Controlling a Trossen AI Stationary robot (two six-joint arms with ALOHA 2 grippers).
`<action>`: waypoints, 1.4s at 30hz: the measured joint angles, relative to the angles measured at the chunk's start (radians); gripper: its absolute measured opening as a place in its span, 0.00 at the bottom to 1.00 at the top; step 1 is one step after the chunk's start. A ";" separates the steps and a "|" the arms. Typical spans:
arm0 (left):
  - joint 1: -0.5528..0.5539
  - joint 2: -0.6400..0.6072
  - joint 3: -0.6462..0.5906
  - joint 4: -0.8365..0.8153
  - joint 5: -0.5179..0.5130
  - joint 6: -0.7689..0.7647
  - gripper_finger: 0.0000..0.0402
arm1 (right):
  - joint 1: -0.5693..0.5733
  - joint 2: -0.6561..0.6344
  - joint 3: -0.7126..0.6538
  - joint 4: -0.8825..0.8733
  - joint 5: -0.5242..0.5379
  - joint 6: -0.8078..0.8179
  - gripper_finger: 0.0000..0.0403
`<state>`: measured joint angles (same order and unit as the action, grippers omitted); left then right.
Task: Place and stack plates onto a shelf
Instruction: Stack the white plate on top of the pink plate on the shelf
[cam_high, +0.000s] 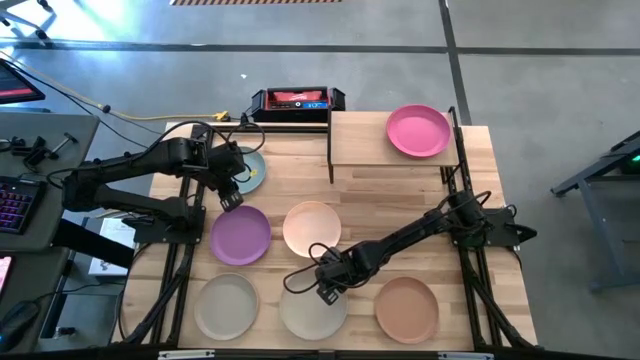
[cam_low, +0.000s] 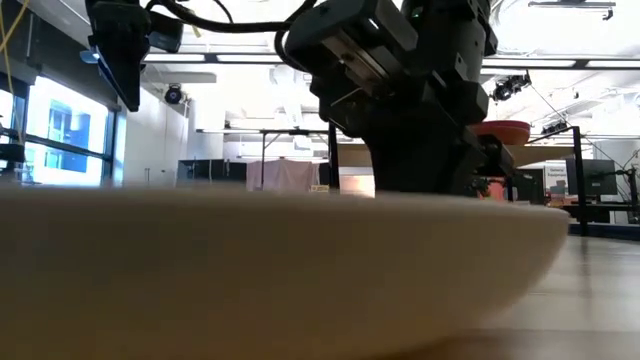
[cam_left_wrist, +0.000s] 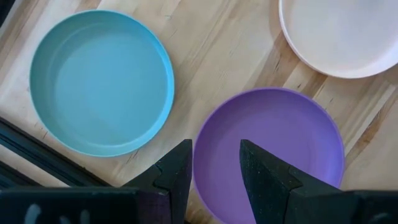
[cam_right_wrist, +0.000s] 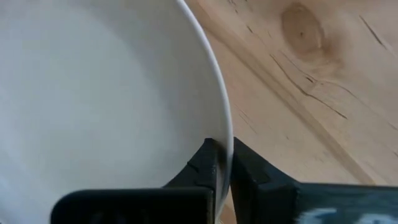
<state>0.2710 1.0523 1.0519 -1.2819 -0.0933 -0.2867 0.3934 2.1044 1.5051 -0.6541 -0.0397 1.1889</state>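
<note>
**Rim pinched, lift next**

Right gripper (cam_high: 328, 283) down at the front middle of the table, fingers (cam_right_wrist: 208, 163) closed on the rim of the cream plate (cam_high: 312, 311), one finger inside the wall, the other outside. Left gripper (cam_high: 232, 196) up over the table's left side, fingers (cam_left_wrist: 177, 171) standing apart and holding nothing, between the teal plate (cam_left_wrist: 102, 81) and the purple plate (cam_left_wrist: 273, 146).

Shelf (cam_high: 360, 148) at the back of the table, right of centre, with the pink plate (cam_high: 418, 130) on its right half. Left half bare.

For a clean lift, probably best:
- Raise straight up first, slowly; a thin edge grip lets a plate swing or slip.
- Watch for sag on the far side before travelling.
- Clear the peach plate (cam_high: 311, 228) and the shelf's front edge with room to spare.
- Set down flat, either on the bare half or centred on the pink one.
</note>
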 joint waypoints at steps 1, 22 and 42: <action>0.000 0.000 0.000 0.000 0.000 0.000 0.31 | 0.000 0.000 0.000 -0.001 -0.002 0.000 0.01; 0.000 0.000 0.000 -0.002 0.000 0.000 0.31 | -0.020 0.002 0.215 -0.366 0.043 -0.102 0.00; -0.003 -0.028 -0.012 -0.067 0.000 0.000 0.31 | -0.111 -0.029 0.329 -0.605 0.109 -0.278 0.00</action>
<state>0.2678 1.0243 1.0398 -1.3486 -0.0937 -0.2869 0.2825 2.0755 1.8345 -1.2592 0.0694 0.9112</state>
